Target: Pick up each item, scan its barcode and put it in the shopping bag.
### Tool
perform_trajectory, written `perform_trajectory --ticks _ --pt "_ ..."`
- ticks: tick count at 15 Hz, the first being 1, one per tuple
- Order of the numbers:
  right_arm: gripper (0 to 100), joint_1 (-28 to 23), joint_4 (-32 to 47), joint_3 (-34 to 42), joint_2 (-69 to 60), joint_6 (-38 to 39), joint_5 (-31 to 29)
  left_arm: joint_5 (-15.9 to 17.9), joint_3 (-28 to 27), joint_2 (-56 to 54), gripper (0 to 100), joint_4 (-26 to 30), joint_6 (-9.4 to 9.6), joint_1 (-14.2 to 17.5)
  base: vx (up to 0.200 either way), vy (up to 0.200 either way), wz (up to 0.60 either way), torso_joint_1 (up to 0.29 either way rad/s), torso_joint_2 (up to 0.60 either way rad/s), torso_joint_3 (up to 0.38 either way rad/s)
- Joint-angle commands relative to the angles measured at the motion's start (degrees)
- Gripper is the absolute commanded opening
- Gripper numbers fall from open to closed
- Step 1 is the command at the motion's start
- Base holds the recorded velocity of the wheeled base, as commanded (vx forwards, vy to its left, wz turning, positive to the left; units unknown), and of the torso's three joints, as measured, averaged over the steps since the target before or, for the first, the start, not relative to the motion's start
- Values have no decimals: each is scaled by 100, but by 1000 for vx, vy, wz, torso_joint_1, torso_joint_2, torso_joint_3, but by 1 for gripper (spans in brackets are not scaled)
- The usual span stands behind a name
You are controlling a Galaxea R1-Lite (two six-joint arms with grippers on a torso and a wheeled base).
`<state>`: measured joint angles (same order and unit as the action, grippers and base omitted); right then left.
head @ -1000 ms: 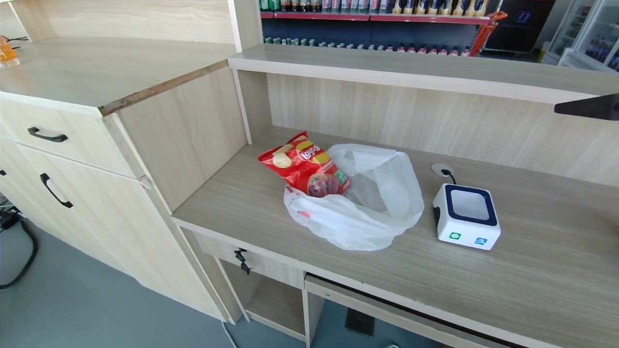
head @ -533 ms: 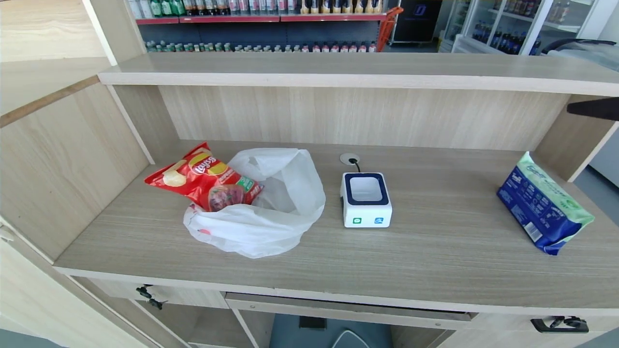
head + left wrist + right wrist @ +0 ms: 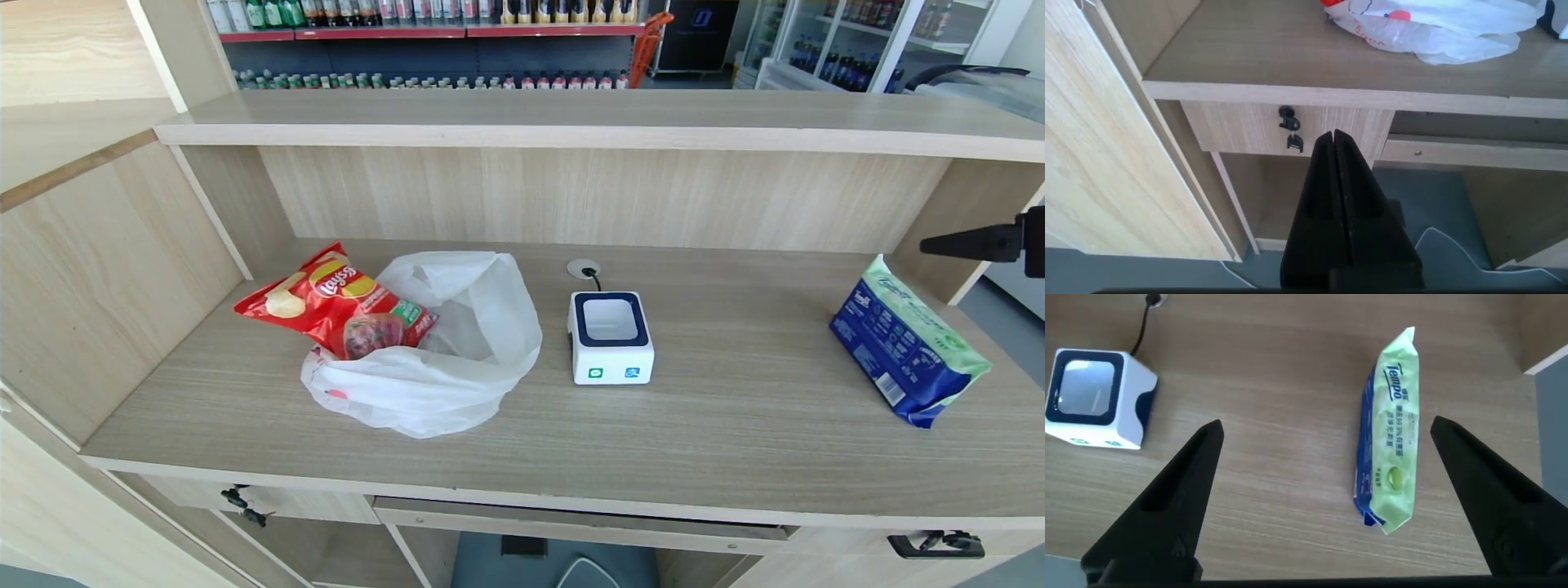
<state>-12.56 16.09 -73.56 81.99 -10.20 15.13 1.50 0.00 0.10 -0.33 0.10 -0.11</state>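
While the right gripper (image 3: 1327,429) hangs over the counter (image 3: 735,425), its two fingers are spread wide apart and hold nothing. Right under it, down in the gap between the fingers, lies the pack of tissues (image 3: 1392,433). The pack is blue and green. It rests on the counter top, closer to one finger than to the other, and the fingers do not touch it. Off to this gripper's left stands the scanner (image 3: 611,336), a small white box with a dark blue frame around its window. The window faces up. Farther left than the scanner, well apart from the right gripper, sits the white shopping bag (image 3: 433,376) with its mouth open. A red bag of chips (image 3: 339,304) is stuck in that mouth, with its lower part inside and its top part poking out over the rim.

The left gripper (image 3: 1333,143) is in front of the counter and higher than its top. Its two fingers are pressed together with nothing between them. It points at a drawer (image 3: 1249,131) with keys (image 3: 1294,144) hanging from its lock. The shopping bag is beyond this gripper and lower than it, on the counter top near the front edge.
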Motion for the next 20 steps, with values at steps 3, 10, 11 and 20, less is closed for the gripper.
perform_trajectory --ticks 3,10,11,20 --pt "100 -115 -370 -45 985 10 -133 -1 0 8 0 -2 -1 2 0 0 0 0 0 0" --pt "100 113 -440 -45 1750 -17 -282 -1 0 8 0 -2 -1 2 0 0 0 0 0 0" --pt "100 175 -449 -80 1829 -8 -282 -9 0 8 0 -2 -1 2 0 0 0 0 0 0" --pt "100 324 -598 -299 2268 -78 -423 -1 0 8 0 -2 -1 2 0 0 0 0 0 0"
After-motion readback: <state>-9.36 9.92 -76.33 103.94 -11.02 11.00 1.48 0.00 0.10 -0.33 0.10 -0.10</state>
